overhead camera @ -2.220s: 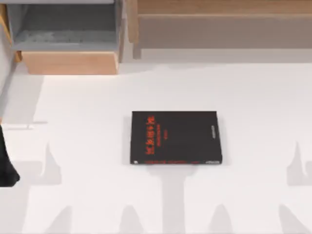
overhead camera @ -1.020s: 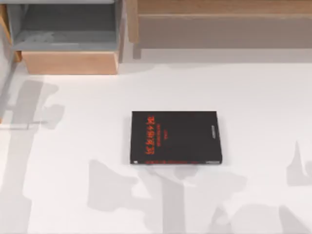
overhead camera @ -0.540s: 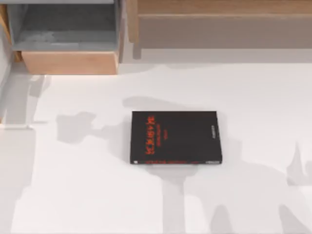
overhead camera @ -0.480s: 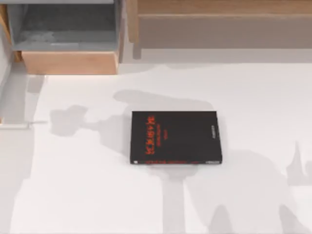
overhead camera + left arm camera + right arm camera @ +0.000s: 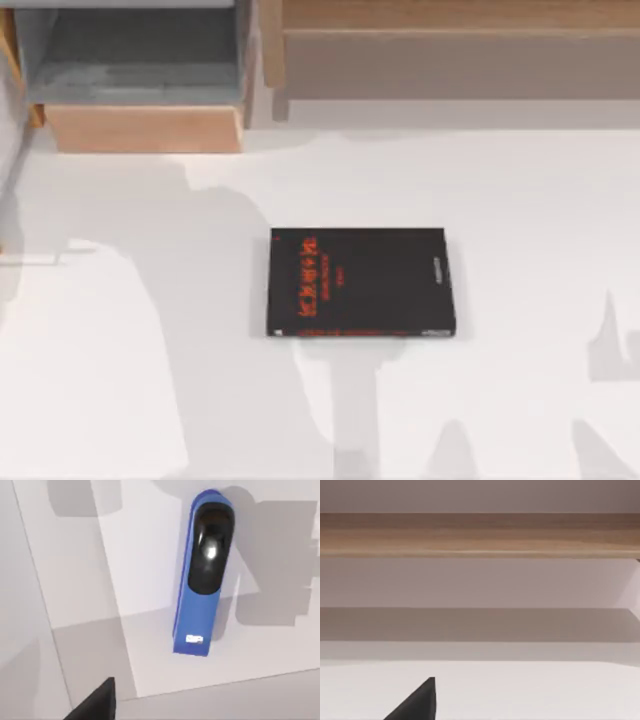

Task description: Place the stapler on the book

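Left wrist view: small narrow bright blue stapler point(image 5: 199, 580) w/ glossy black top lies flat on white tabletop point(image 5: 140, 555), close to an edge; left gripper above it, fingers' state can't be told. Top view: flat black rectangular book point(image 5: 360, 282) at tabletop's centre, nothing on it. Right gripper parked, state can't be told either. Judged step: reach & grasp. Best to come down over stapler's mid-length, jaws across narrow width, lift level. Red lettering on book cover, small white mark on stapler end, both unreadable.
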Controlling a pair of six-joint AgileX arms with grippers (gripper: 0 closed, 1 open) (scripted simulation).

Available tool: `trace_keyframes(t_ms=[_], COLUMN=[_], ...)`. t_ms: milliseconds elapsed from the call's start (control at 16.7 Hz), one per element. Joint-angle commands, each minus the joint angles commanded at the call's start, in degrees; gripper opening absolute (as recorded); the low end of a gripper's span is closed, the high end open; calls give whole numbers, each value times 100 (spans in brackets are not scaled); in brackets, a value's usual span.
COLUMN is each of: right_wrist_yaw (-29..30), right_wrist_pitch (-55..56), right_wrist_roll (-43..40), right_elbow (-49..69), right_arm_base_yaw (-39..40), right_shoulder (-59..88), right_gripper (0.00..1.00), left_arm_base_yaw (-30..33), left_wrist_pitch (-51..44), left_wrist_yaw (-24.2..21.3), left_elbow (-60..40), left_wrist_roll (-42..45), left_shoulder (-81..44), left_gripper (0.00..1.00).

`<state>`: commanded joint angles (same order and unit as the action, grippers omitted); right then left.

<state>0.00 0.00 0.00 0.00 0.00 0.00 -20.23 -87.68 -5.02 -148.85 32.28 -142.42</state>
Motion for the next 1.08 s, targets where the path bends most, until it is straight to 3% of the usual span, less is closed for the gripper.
trace_keyframes(t_ms=[360,1080], right_wrist_yaw=[0,0], right_wrist_pitch=[0,0], right_wrist_roll=[0,0], right_elbow=[0,0], right_arm_base_yaw=[0,0], right_shoulder=[0,0], right_gripper=[100,100], left_arm_base_yaw=[18,53], left_wrist_pitch=[-411,-505], left_wrist_yaw=[90,91], left_elbow=[-1617,-1901], left_wrist_roll=[558,642], left_shoulder=[-1618,-1832], left_gripper=[100,100])
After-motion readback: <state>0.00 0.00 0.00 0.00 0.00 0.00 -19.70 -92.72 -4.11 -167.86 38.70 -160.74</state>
